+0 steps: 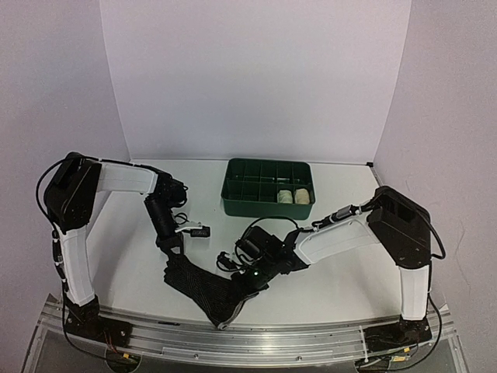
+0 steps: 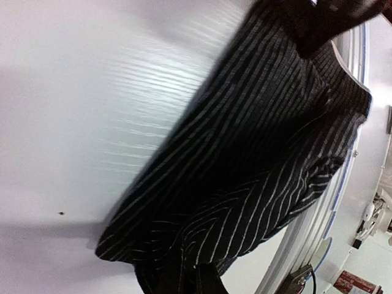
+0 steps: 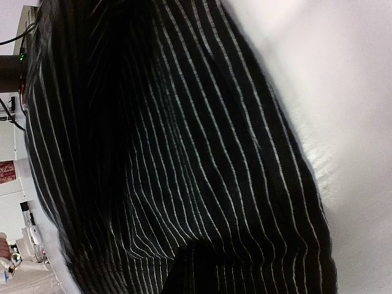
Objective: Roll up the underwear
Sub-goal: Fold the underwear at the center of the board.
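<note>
The black underwear [image 1: 203,286] with thin white stripes hangs stretched between both grippers, low over the table's front edge. My left gripper [image 1: 172,259] is shut on its left corner, and my right gripper [image 1: 247,280] is shut on its right side. In the left wrist view the striped underwear [image 2: 245,153] runs diagonally across the frame, bunched where my left gripper [image 2: 188,277] pinches it. In the right wrist view the underwear [image 3: 184,135] covers most of the view, and my right gripper [image 3: 199,268] shows only as a dark shape against the fabric. Two pale rolled pieces [image 1: 293,196] lie in the tray.
A green divided tray [image 1: 256,186] stands at the back centre of the white table. The metal rail [image 1: 311,332] runs along the front edge just below the hanging cloth. White walls close in the back and both sides.
</note>
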Controlling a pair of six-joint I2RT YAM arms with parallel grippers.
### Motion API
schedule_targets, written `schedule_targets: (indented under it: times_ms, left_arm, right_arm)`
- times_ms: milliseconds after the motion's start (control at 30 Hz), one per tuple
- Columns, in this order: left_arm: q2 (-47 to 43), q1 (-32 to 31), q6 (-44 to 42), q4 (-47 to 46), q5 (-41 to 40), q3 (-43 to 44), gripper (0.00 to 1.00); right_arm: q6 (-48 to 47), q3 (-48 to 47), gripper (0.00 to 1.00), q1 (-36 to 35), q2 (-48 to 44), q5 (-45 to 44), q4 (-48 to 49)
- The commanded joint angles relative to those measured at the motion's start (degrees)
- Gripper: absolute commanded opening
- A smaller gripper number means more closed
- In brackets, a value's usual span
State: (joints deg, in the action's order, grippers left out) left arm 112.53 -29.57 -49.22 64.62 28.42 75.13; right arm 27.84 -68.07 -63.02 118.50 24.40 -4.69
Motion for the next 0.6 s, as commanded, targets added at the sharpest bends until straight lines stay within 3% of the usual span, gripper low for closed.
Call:
schedule_targets:
  times_ms: [0,300,567]
  left_arm:
    - [4.82,2.98,3.86,-0.76,-1.49,5.15,0.00]
    - [8.97,3.81,6.02,-4.49,-3.42,2.41,0.00]
    - [7.97,3.72,4.90,-4.63,-2.10,0.76,0.00]
  right_arm:
    - [-1.86,3.94,0.00,-1.07,5.32,-0.47,-9.96]
    - [-3.58,4.12,0.00,-1.06,3.82,-0.77,-10.01]
    - [-10.77,-3.47,0.14,-1.08,-7.16,-15.50,-13.49]
